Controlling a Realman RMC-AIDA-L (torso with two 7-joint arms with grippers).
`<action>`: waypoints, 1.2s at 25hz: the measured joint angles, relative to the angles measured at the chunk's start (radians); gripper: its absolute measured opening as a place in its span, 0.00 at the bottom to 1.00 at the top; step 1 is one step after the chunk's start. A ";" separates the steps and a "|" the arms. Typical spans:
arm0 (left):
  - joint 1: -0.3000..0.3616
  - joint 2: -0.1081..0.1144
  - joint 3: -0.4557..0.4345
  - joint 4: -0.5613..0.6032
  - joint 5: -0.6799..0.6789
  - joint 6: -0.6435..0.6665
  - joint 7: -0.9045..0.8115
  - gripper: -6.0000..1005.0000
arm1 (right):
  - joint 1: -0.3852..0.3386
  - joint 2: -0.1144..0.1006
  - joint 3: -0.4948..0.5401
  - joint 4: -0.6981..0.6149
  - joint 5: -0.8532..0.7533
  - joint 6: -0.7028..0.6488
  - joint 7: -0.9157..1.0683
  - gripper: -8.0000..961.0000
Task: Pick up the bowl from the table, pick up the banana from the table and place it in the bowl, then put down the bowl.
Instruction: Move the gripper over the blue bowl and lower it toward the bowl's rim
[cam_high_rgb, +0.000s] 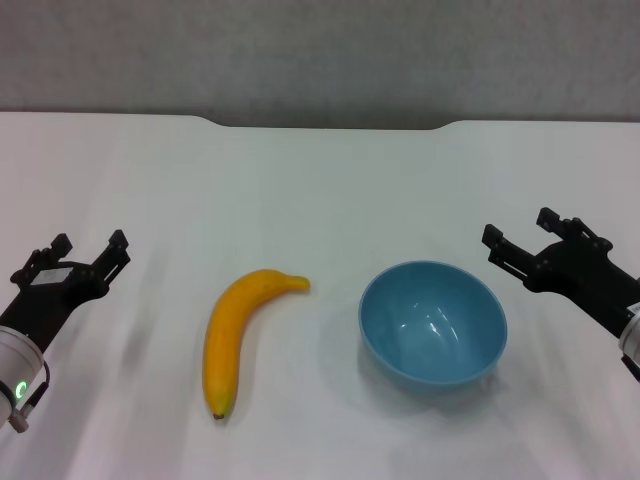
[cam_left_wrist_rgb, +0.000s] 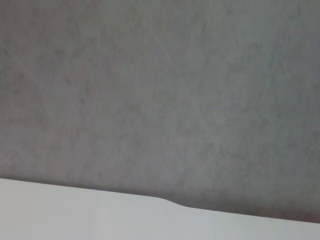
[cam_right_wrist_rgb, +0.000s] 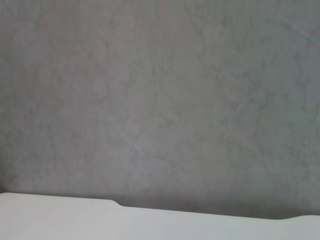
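Observation:
A light-blue bowl (cam_high_rgb: 433, 324) stands upright and empty on the white table (cam_high_rgb: 320, 180), right of centre. A yellow-orange banana (cam_high_rgb: 236, 335) lies flat to its left, stem towards the bowl, dark tip towards the near edge. My left gripper (cam_high_rgb: 90, 248) is open at the table's left side, well left of the banana. My right gripper (cam_high_rgb: 518, 232) is open at the right side, just right of the bowl and a little beyond it. Neither gripper touches anything. Both wrist views show only the grey wall and the table's far edge (cam_left_wrist_rgb: 100, 215) (cam_right_wrist_rgb: 75, 220).
The table's far edge has a shallow notch (cam_high_rgb: 330, 125) in the middle, with a grey wall (cam_high_rgb: 320, 50) behind it. Bare tabletop lies between the banana and the bowl and beyond them.

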 joint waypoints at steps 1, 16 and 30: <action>0.000 0.000 0.000 0.000 0.000 0.000 0.000 0.82 | 0.000 0.000 -0.001 0.000 0.000 0.000 0.000 0.93; -0.009 0.002 0.018 -0.005 0.007 0.012 -0.014 0.81 | 0.017 0.000 -0.029 -0.017 -0.002 -0.015 0.015 0.93; -0.006 0.014 0.003 -0.041 0.075 0.092 -0.087 0.81 | -0.039 -0.011 0.044 -0.403 -0.722 -0.272 0.691 0.93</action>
